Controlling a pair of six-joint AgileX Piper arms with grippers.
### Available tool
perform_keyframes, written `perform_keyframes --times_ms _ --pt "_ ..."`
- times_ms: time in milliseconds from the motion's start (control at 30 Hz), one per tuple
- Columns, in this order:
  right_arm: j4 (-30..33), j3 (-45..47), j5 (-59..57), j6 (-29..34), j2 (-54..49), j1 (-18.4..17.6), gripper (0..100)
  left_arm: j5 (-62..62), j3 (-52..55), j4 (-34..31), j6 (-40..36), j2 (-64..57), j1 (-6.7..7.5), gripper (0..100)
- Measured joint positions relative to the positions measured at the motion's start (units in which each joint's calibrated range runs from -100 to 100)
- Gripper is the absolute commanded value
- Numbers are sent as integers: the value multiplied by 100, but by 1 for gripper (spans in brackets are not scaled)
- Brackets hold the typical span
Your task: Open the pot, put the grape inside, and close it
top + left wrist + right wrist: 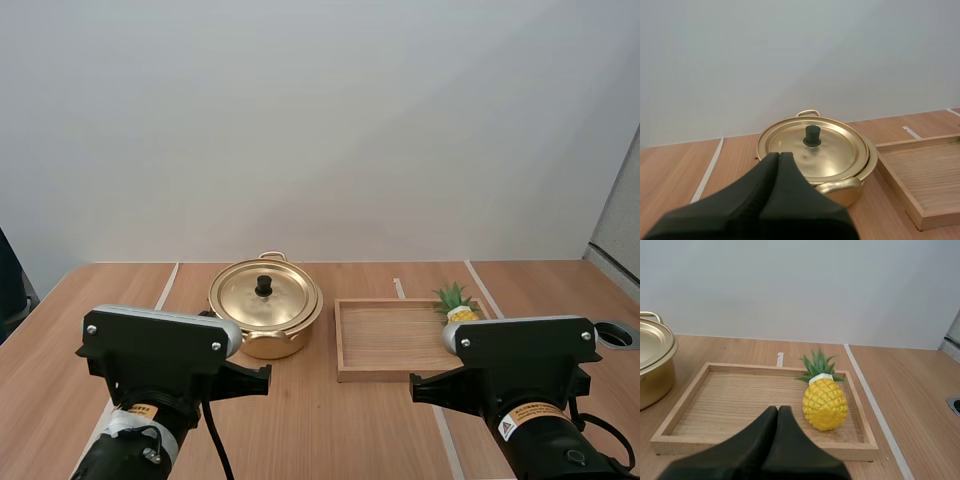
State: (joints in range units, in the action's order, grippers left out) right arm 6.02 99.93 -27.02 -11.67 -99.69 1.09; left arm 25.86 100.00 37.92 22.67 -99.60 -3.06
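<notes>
A golden pot (265,310) stands on the wooden table with its lid (815,150) on, black knob (812,136) up. To its right, a small yellow toy pineapple (825,402) with green leaves lies in a wooden tray (735,400), near the tray's far right corner (458,305). My left gripper (778,156) is shut on nothing, its fingers one dark wedge just short of the pot. Equally shut with nothing held, my right gripper (778,410) is at the tray's near rim, left of the pineapple.
The tray (385,335) sits right beside the pot (652,365). White tape lines (707,170) run across the table. A round metal fitting (618,335) is set in the table at the far right edge. A plain wall stands behind.
</notes>
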Motion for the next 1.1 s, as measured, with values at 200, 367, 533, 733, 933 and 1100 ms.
perform_keyframes --times_ms 200,367,533,733,933,1100 --pt "36 0 -294 0 0 -22 0 378 0 -376 -35 0 -90 0" --pt "36 7 -379 0 0 -22 0 675 0 -519 -35 0 -90 0" --pt "36 7 -397 0 0 -22 0 708 0 -530 -35 0 -90 0" --pt "36 7 -397 0 0 -22 0 672 0 -540 -35 0 -37 0" --pt "36 7 -397 0 0 -22 0 615 0 -552 -35 0 -20 0" --pt "36 7 -397 0 0 -22 0 615 0 -552 -35 0 -20 0"
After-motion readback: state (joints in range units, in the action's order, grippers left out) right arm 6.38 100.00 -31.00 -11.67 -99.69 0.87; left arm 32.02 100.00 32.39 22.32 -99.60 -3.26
